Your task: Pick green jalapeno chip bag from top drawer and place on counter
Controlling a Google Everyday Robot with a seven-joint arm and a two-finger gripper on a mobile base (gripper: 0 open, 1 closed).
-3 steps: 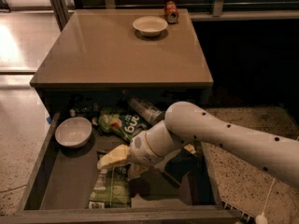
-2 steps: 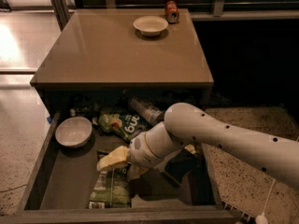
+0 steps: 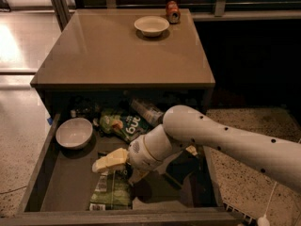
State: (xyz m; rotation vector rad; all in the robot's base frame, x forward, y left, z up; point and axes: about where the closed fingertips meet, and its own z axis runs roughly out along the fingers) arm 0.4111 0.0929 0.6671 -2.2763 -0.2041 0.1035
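Note:
The green jalapeno chip bag [image 3: 111, 193] lies in the front middle of the open top drawer [image 3: 42, 182], dark green and crumpled, with a white-and-black strip along its left side. My gripper [image 3: 123, 168] hangs low inside the drawer just above the bag's far end. Its cream fingers [image 3: 109, 160] are spread apart, one to the left and one to the right. The arm reaches in from the right and hides the drawer's right part. The tan counter [image 3: 108, 51] is above and behind the drawer.
In the drawer are a white bowl [image 3: 74, 133] at the left, a brighter green bag with white lettering [image 3: 120, 124] and a clear bottle [image 3: 146, 110] at the back. On the counter stand a white bowl [image 3: 151, 25] and a can [image 3: 172, 11] at the far edge.

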